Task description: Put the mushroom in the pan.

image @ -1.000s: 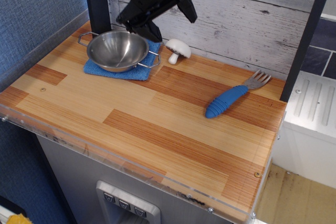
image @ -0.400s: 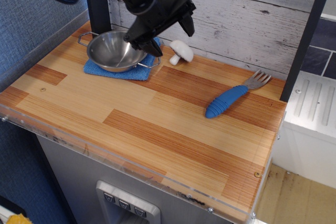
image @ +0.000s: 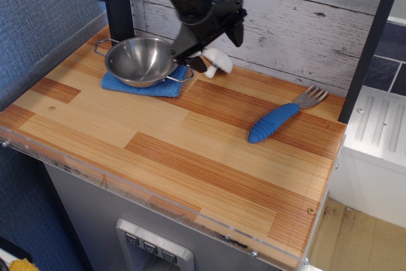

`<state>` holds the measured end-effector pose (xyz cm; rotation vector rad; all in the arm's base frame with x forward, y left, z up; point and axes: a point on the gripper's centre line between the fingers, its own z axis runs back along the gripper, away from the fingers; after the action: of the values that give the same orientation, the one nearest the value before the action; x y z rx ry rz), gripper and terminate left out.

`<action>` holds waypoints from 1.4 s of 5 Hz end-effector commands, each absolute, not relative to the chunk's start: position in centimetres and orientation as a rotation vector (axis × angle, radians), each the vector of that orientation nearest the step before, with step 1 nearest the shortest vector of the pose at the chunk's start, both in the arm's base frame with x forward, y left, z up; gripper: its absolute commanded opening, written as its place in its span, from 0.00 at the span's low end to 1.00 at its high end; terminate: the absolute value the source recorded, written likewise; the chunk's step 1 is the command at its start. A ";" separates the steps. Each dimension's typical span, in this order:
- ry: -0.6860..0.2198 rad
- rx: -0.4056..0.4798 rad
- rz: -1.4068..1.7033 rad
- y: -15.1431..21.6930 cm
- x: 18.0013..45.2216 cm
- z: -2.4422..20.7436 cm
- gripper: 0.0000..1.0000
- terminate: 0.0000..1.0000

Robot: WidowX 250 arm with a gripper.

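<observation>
At the back middle of the wooden tabletop [image: 190,150], the robot's tool [image: 212,47] hangs with its jaws spread and empty over the white mushroom [image: 219,61], which sits on the wood just right of the steel pan [image: 141,59] and its blue cloth [image: 136,85]. One finger appears to come down beside the pan's right handle, though contact cannot be told. A closing pinch could catch that handle, or squeeze the rounded cap sideways so the mushroom rolls toward the back wall [image: 304,11].

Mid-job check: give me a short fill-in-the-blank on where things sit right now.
The pan rests on a ____ cloth.
The mushroom lies on the ____, not in the pan.
The fork has a ____ handle.
The gripper is directly above the ____.

Missing words: blue; table; blue; mushroom
</observation>
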<state>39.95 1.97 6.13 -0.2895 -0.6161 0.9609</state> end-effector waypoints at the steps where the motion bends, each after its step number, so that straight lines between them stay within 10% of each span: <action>1: -0.656 -0.290 0.969 2.2 41.8 6.2 1.00 0.00; 3: -0.641 -0.286 0.960 2.5 42.0 5.2 1.00 0.00; 4: -0.635 -0.260 0.947 2.6 41.9 5.2 0.00 0.00; 7: -0.639 -0.266 0.923 2.2 41.4 6.3 0.00 0.00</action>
<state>40.88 2.09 3.73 -0.2389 -0.5796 0.9335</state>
